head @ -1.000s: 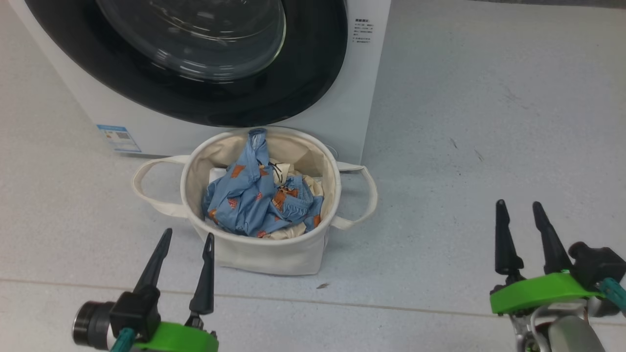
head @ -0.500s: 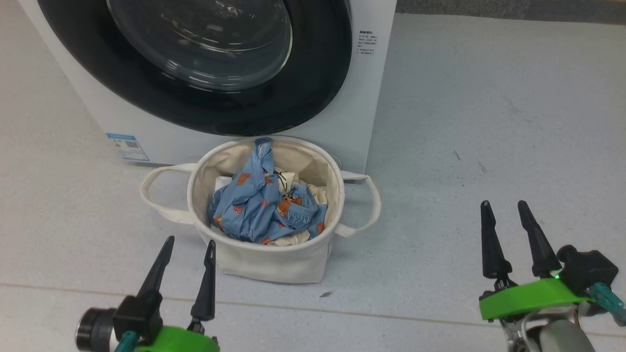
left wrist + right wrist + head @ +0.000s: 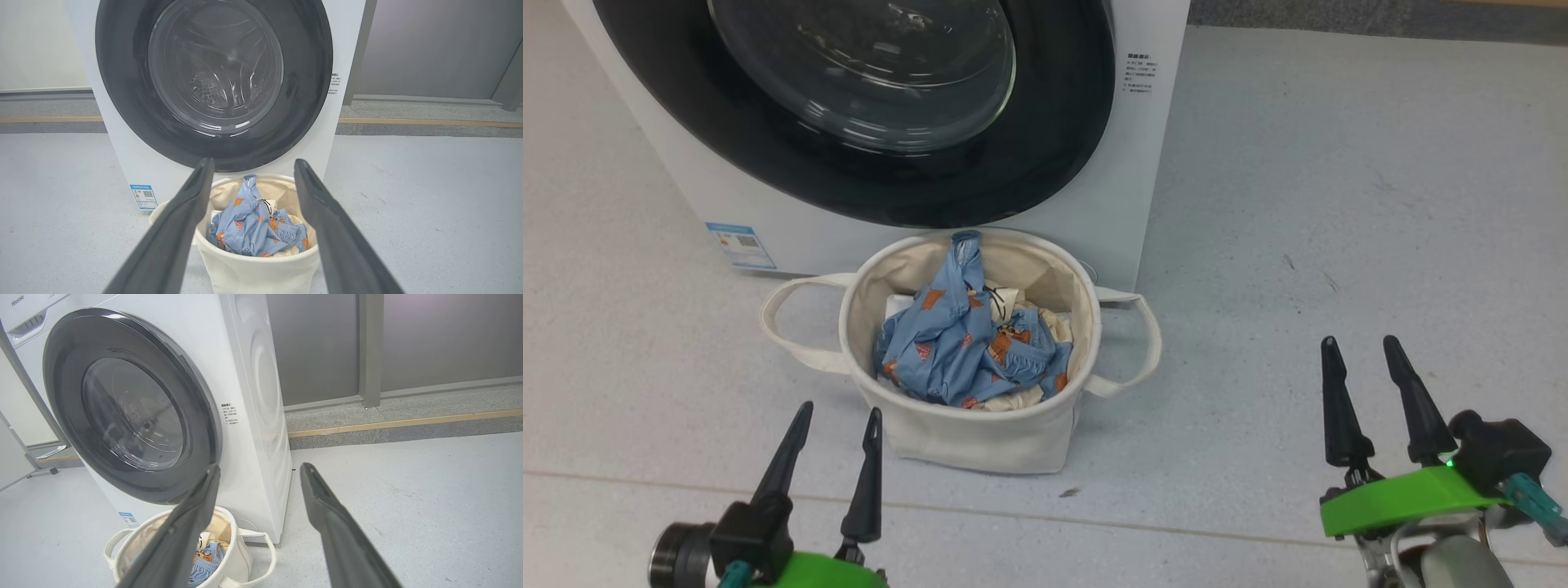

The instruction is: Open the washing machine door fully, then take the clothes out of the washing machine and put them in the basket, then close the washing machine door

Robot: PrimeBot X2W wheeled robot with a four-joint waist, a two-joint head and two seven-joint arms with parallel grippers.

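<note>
The door (image 3: 866,106) has a glossy black ring and clear glass. The basket (image 3: 972,425) is matt cream canvas. The clothes (image 3: 964,351) look soft cotton.

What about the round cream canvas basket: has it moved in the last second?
No. The basket sits just as before below the white washing machine, beside its small blue label; the whole head view shifted, so the camera moved.

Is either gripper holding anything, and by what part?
Nothing is held. The left gripper and right gripper are open and empty; the clothes lie in the basket.

Head looks down, wrists look forward; all share the basket (image 3: 972,445).
</note>
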